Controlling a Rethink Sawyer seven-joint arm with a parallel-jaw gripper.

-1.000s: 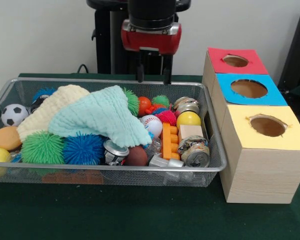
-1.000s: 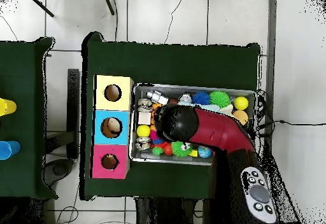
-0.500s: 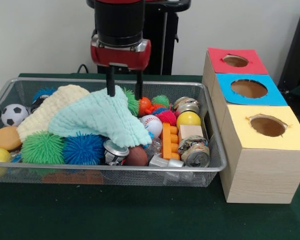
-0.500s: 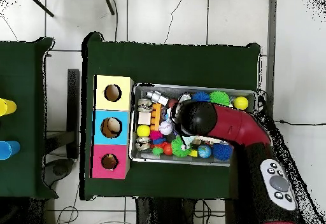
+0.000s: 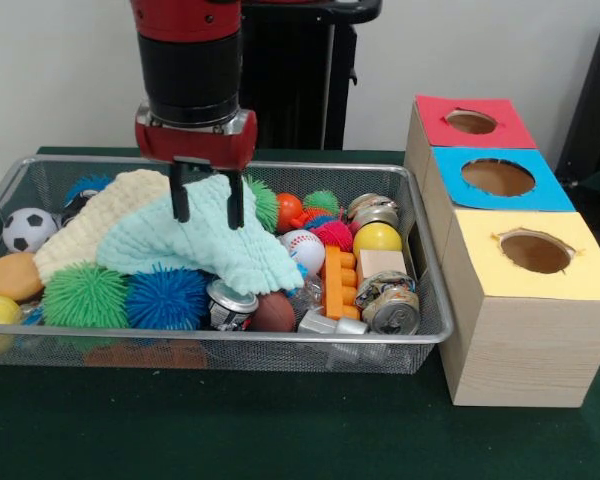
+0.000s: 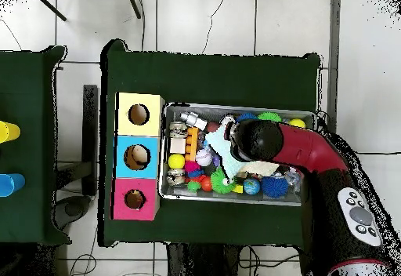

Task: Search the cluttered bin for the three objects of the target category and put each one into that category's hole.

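A: As far as the holes show, how much of the sorting is done?

B: Judging from this moment, little or none. The red box (image 5: 470,122), blue box (image 5: 497,178) and yellow box (image 5: 533,253) each show a round hole with nothing visible inside, and the wire bin (image 5: 420,345) is full. The task names no category, so I cannot say which three things count.

A: Where is the tool?

B: The tool (image 5: 207,206) hangs over the mint cloth (image 5: 205,240), its two dark fingers (image 5: 180,200) apart, tips still a little above the folds. It carries nothing. In the overhead view the arm hides it.

A: What is that cloth like?

B: Soft, waffle-textured, limp and draped across the heap, with a cream cloth (image 5: 100,215) of the same weave beside it. My guess is they hide things underneath and want lifting aside.

A: And the rest?

B: Rubbery spiky balls, a green one (image 5: 85,295) and a blue one (image 5: 168,297); a smooth yellow ball (image 5: 377,238); a baseball (image 5: 302,247); a soccer ball (image 5: 27,229); crushed metal cans (image 5: 390,305); an orange studded brick (image 5: 335,282); a plain wooden block (image 5: 382,263). The bin stands on a dark green worktop (image 5: 280,420).
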